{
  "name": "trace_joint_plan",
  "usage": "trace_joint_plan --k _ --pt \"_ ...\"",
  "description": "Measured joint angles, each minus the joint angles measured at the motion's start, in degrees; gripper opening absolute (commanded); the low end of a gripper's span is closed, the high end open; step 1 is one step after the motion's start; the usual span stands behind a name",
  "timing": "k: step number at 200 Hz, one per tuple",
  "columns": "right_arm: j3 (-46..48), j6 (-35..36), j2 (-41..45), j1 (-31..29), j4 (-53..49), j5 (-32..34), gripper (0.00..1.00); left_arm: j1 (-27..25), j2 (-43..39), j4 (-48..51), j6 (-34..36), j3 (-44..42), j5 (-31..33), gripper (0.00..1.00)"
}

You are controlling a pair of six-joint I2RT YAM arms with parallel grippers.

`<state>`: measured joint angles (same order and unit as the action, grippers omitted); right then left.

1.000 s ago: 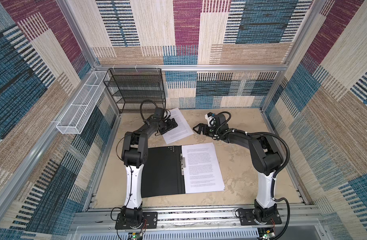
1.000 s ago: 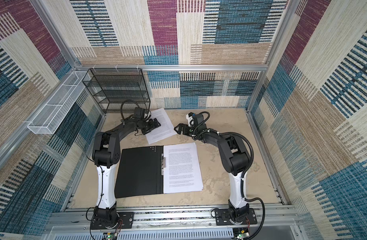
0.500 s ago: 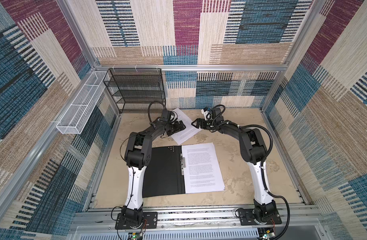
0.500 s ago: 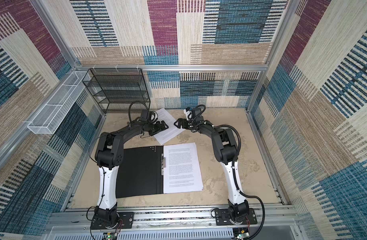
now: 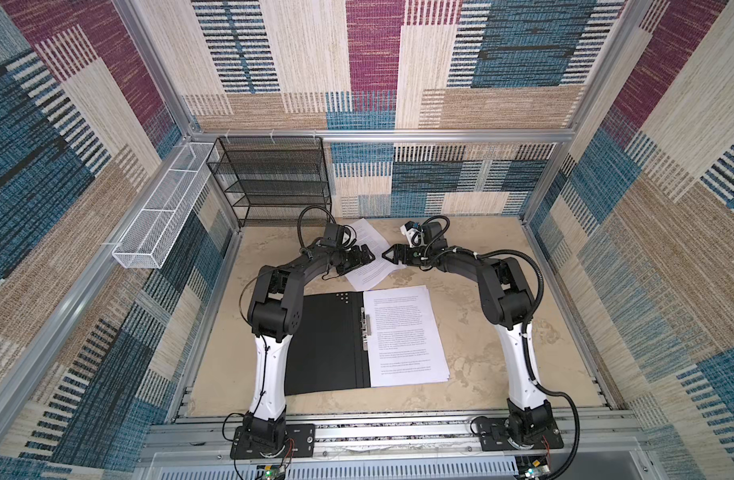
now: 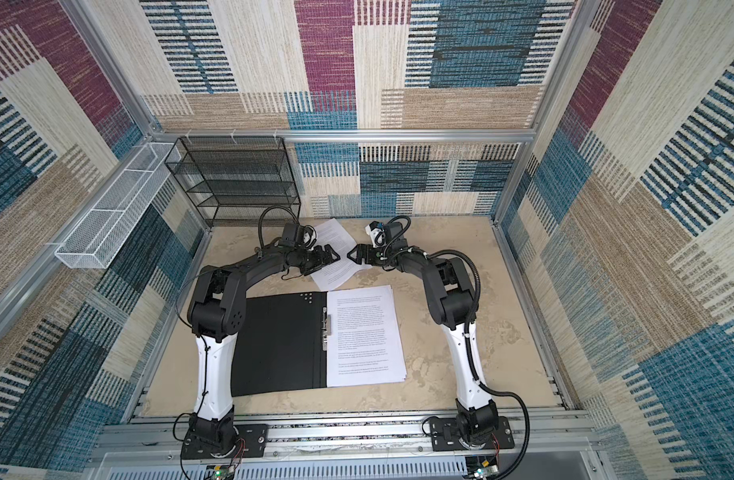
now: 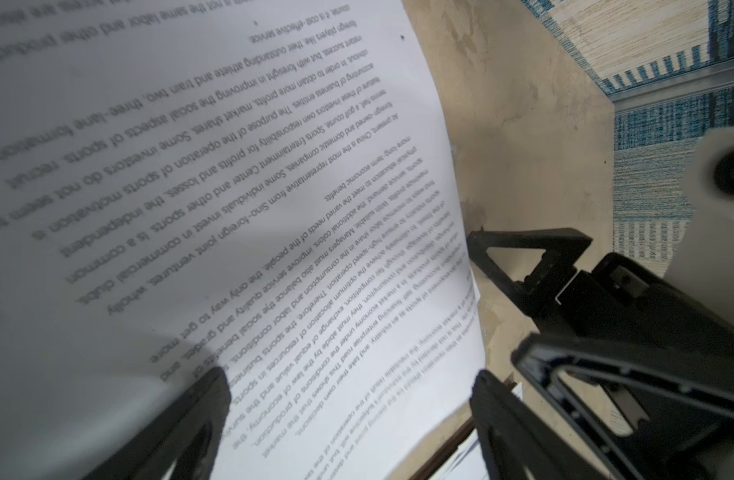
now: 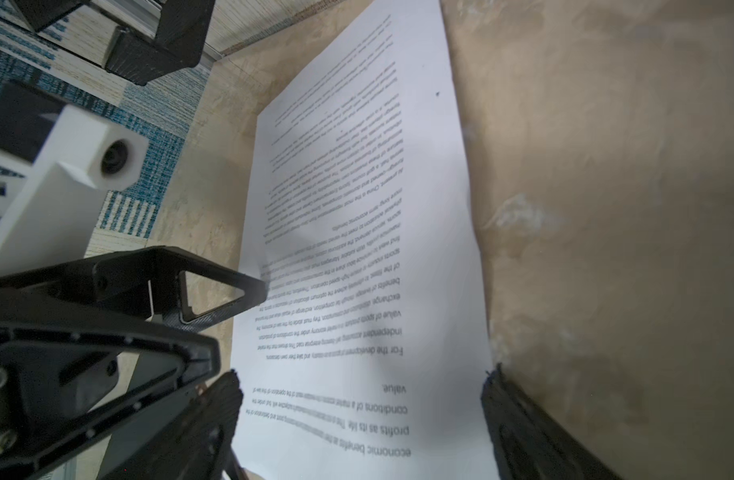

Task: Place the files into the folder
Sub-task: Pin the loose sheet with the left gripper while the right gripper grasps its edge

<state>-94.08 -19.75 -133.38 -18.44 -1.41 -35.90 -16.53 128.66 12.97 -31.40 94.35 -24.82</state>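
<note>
The folder (image 5: 328, 340) (image 6: 282, 340) lies open on the table, black inside up, with a metal clip at its spine. A stack of printed files (image 5: 402, 332) (image 6: 363, 332) rests on its right half. One loose printed sheet (image 5: 369, 266) (image 6: 336, 266) (image 7: 232, 187) (image 8: 357, 249) lies askew behind the folder. Over this sheet my left gripper (image 5: 367, 255) (image 6: 332, 255) (image 7: 348, 376) and right gripper (image 5: 388, 254) (image 6: 353, 254) (image 8: 361, 374) face each other, tips close together. Both are open, with the sheet lying flat below their jaws and nothing gripped.
A black wire-mesh rack (image 5: 270, 178) stands at the back left against the wall. A white mesh basket (image 5: 162, 216) hangs on the left frame. Patterned walls and aluminium rails close in the beige table (image 5: 481, 353) on all sides.
The left gripper has moved a little rightward over the loose sheet, and the right one has come down. The sheet has shifted a little rightward and turned; the folder has not moved.
</note>
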Motion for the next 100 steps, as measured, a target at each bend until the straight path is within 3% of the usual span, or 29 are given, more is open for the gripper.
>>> trace_joint_plan --k 56,100 --pt "16.7 -3.4 9.6 0.0 6.4 -3.1 0.93 -0.3 1.4 -0.1 0.1 1.4 -2.6 0.93" --pt "20.9 -5.7 13.8 2.2 5.4 -1.8 0.95 -1.5 3.3 -0.1 1.3 3.8 -4.7 0.93"
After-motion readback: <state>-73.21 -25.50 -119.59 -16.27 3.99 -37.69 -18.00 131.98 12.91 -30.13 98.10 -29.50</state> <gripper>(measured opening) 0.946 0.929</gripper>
